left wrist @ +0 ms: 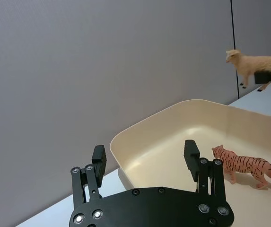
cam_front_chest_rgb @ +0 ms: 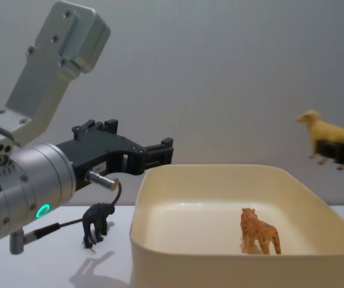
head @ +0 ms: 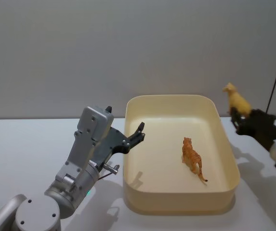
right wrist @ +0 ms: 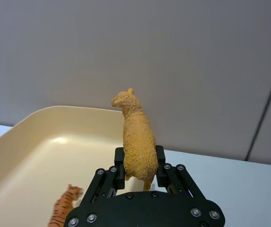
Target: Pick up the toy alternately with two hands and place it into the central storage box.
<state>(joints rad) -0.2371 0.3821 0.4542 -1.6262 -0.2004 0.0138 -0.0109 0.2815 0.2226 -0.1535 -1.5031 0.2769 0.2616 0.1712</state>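
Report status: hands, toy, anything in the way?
Right hand shut on sheep toy, raised off the storage box's right side. Left hand open, empty, at its left rim. Tiger stands inside; black monkey on table left of box. Nothing in the way.

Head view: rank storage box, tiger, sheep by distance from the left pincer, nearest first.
From the left pincer:
1. storage box: left rim right beside the pincer.
2. tiger: inside the box, right of centre.
3. sheep: past the box's right side, in the right pincer.
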